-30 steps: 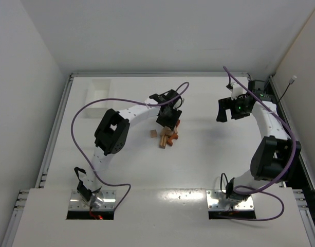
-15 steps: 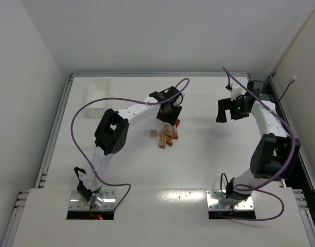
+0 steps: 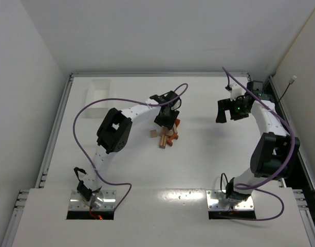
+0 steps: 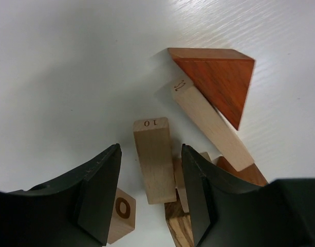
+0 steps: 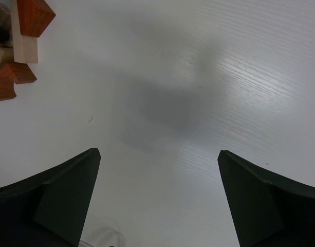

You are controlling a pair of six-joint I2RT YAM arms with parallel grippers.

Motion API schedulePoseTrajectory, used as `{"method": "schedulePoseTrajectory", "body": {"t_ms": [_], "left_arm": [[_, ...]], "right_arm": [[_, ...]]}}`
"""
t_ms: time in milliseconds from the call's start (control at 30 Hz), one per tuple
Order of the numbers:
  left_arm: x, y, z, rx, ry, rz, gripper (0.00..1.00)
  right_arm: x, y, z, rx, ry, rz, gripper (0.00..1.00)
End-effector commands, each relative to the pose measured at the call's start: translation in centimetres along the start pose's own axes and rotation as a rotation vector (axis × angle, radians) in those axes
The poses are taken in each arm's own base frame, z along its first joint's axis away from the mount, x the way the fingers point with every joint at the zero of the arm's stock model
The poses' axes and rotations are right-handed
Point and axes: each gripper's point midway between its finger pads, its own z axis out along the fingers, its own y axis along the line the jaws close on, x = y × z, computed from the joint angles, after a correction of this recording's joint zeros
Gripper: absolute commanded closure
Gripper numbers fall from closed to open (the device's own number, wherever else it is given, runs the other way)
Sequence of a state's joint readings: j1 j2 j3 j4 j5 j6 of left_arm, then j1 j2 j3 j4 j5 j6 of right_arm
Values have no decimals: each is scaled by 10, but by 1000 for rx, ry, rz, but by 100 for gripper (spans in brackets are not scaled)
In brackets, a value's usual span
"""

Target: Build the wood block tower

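The wood blocks (image 3: 167, 136) lie in a loose heap at mid-table, and no tower is in view. My left gripper (image 3: 166, 122) hangs low over the heap. In the left wrist view the left gripper (image 4: 151, 149) is open, its jaws either side of a tan bar marked 10 (image 4: 154, 164) with a gap on each side. Beside that bar lie a longer tan bar (image 4: 211, 123), a reddish-brown wedge (image 4: 219, 77), a tan cube marked O (image 4: 121, 216) and a striped block (image 4: 180, 229). My right gripper (image 3: 224, 110) (image 5: 158, 152) stands wide open over bare table, far right of the heap.
A white rectangular tray (image 3: 98, 95) sits at the back left. The table's raised rails run along its left, back and right edges. In the right wrist view, a few blocks (image 5: 21, 36) show in the top left corner.
The left arm has shifted slightly over the heap. Both grippers' jaws stand as before and the blocks have not moved.
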State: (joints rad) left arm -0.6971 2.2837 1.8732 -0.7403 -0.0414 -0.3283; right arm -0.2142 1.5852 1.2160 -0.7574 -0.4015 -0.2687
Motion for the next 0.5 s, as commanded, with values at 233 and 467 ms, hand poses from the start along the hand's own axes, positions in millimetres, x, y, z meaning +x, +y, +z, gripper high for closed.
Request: {"method": "schedulePoseTrajectory", "body": {"t_ms": [233,467], "left_arm": [[27,25,27,-61,83,-47,98],[12,40,-4,-114,-19,36,100]], "right_arm": [[-10,-3,-1,-2,-25,-5,4],[-11,-4,-3,10,-29,-9,4]]}}
